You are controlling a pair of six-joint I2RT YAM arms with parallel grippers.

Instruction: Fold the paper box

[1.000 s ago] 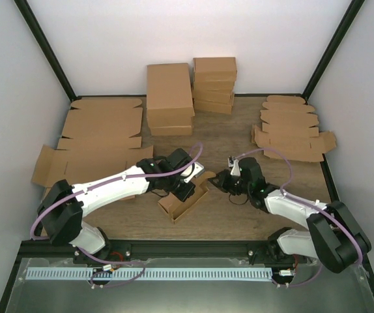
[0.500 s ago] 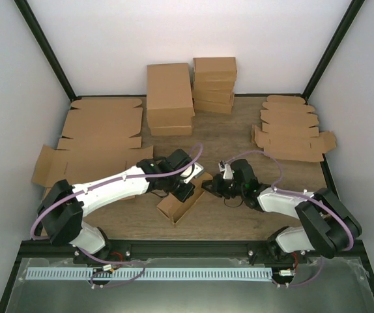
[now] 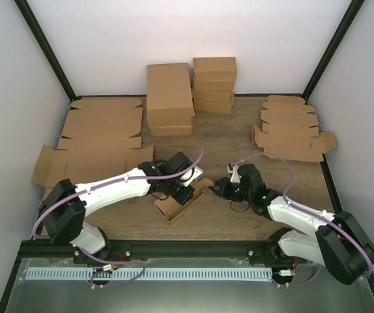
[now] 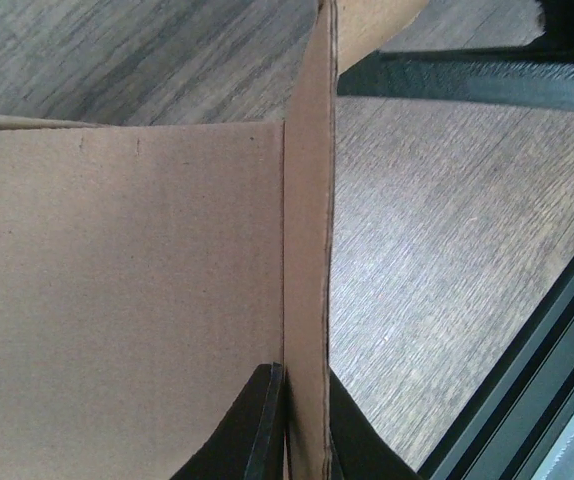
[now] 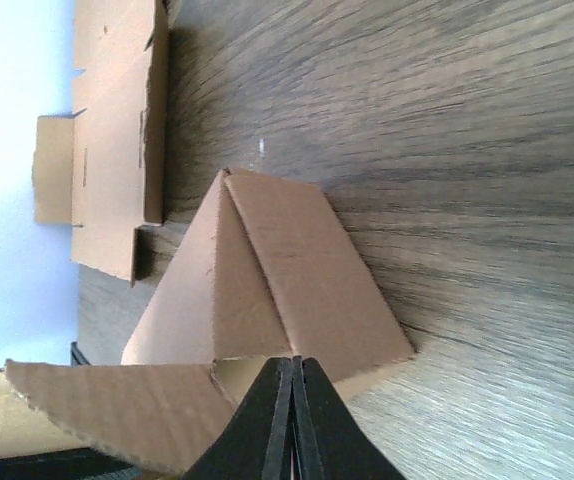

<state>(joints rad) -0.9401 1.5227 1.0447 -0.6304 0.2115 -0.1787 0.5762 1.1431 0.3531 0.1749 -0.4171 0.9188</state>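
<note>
The paper box (image 3: 174, 207) is a small, shallow brown carton, partly folded, lying at the table's near middle. My left gripper (image 3: 186, 193) is shut on one upright side wall of it. In the left wrist view the wall (image 4: 307, 250) stands edge-on between the two black fingers (image 4: 252, 430), with the box floor (image 4: 117, 300) to the left. My right gripper (image 3: 218, 188) is at the box's right end. In the right wrist view its fingers (image 5: 295, 400) are pressed together with nothing between them, just in front of a raised, tent-like end flap (image 5: 287, 270).
Two stacks of finished brown boxes (image 3: 169, 98) (image 3: 214, 85) stand at the back. Flat cardboard blanks lie at the left (image 3: 99, 140) and the back right (image 3: 291, 127). The black front rail (image 3: 193, 248) runs along the near edge.
The right gripper pushed left toward the box's end, then drew back a little to the right. The box and the left gripper shifted slightly left and nearer.
</note>
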